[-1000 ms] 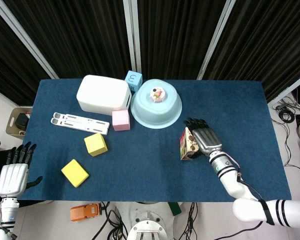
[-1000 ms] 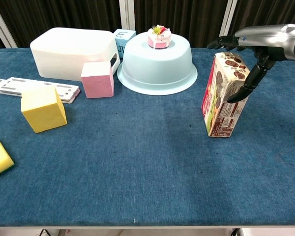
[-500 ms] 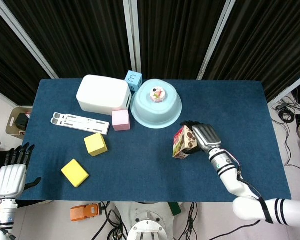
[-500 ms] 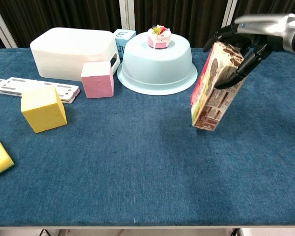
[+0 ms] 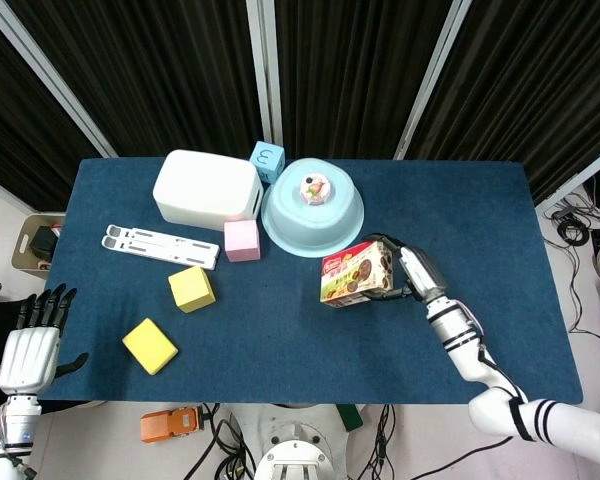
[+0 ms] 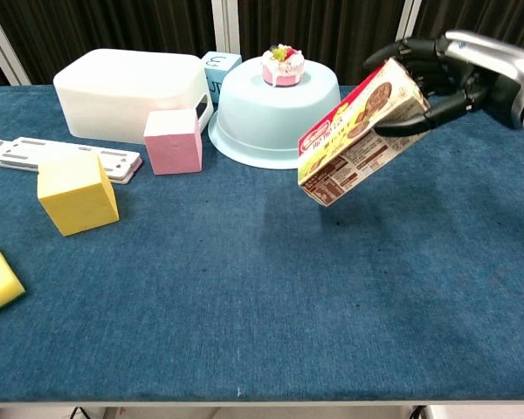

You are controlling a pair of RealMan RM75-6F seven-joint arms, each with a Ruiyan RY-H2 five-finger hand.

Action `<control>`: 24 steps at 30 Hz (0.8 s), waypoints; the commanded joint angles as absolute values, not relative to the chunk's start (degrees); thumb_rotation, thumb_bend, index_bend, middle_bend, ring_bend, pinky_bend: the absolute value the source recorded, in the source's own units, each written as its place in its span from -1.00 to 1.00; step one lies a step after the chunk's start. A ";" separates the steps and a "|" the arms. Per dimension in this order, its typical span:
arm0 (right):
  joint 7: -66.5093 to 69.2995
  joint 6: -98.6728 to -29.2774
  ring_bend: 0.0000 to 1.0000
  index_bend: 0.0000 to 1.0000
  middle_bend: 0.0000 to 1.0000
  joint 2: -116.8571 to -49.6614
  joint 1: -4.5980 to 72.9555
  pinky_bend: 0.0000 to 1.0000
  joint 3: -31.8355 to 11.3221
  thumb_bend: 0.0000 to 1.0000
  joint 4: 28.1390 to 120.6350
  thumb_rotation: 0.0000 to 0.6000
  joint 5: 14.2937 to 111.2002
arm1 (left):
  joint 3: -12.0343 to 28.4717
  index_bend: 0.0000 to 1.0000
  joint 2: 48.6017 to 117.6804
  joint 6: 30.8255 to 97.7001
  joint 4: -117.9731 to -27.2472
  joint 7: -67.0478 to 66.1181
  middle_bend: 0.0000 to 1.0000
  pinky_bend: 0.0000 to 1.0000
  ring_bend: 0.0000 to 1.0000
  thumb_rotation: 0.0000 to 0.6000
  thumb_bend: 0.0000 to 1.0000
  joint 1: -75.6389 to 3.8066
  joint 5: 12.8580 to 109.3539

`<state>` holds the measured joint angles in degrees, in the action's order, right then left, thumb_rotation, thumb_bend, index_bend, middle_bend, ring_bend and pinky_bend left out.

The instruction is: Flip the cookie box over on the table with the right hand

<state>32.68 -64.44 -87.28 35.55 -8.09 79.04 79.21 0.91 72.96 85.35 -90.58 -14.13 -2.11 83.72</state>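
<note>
I count one cookie box (image 6: 360, 133), two yellow blocks (image 5: 191, 288) (image 5: 150, 346), one pink block (image 5: 242, 240) and one blue block (image 5: 267, 158). A small cake (image 5: 315, 188) sits on the upturned bowl (image 5: 280, 215). My right hand (image 6: 458, 74) grips the box, tilted and lifted above the table (image 6: 244, 297). My left hand (image 5: 30, 345) hangs off the table, fingers apart, holding nothing.

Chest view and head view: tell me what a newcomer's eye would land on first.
The cookie box draws the eye at once: the right hand grips one end and holds it tilted in the air above the blue table, right of centre. Just behind it, the pale blue upturned bowl carries a small pink cake on top. On the left lie bright yellow blocks and a pink cube.
</note>
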 commanded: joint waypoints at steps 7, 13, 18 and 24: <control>57.13 -75.72 -0.32 -0.12 -0.29 -107.51 32.20 -0.27 -5.19 -0.50 47.75 0.91 89.64 | 0.91 -1.00 73.05 85.32 -90.72 -14.38 -1.00 -1.00 -1.00 1.00 -0.74 -2.20 83.73; 62.60 -75.20 -0.48 -0.25 -0.29 -109.97 32.06 -0.47 -3.61 -0.50 40.49 0.91 90.59 | 0.84 -1.00 73.30 84.93 -90.52 -14.28 -1.00 -1.00 -1.00 1.00 -0.74 -2.36 83.63; 63.74 -73.82 -0.94 -0.92 -0.67 -107.72 31.48 -0.95 -0.40 -0.50 38.91 0.91 92.57 | 0.95 -1.00 73.29 84.88 -90.47 -14.15 -1.00 -1.00 -1.00 1.00 -0.74 -2.47 83.57; 58.62 -71.36 -1.00 -1.00 -1.00 -101.01 30.11 -1.00 2.23 -0.50 45.14 0.91 93.03 | 1.01 -1.00 73.38 84.59 -90.35 -14.11 -1.00 -1.00 -1.00 1.00 -0.74 -2.70 83.50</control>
<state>60.96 -72.36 -103.43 30.81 1.12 42.70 92.75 1.01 73.37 84.60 -90.36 -14.12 -2.69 83.49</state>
